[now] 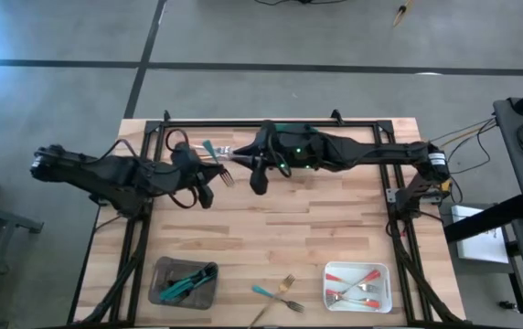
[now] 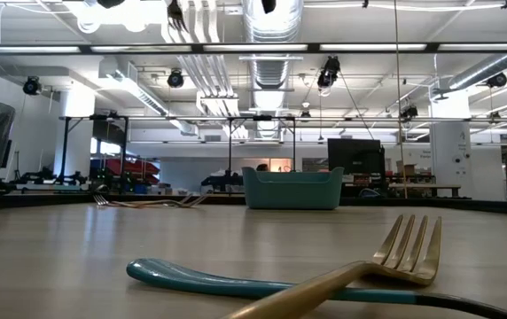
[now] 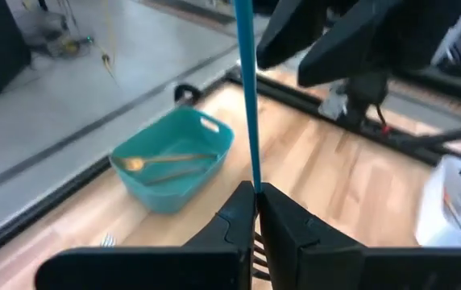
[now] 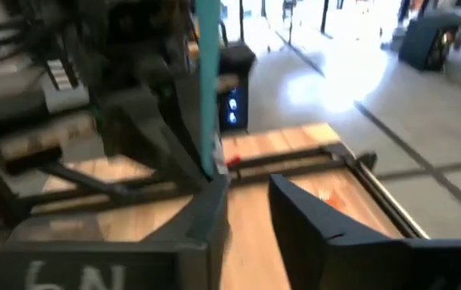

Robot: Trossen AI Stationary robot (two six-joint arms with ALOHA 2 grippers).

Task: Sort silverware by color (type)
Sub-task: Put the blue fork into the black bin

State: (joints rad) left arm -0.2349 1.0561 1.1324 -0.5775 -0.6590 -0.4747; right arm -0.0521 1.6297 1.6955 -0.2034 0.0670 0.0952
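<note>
Here, a mid-air handoff above the counter [image 1: 271, 238].
Left gripper [image 3: 256, 193] clenched on teal-handled fork [image 3: 245, 89]; right gripper [image 4: 242, 197] released, fingers parted beside it.

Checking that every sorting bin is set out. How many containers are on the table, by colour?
Grey tray: 1
White tray: 1
Teal tub: 1
Total: 3
</note>
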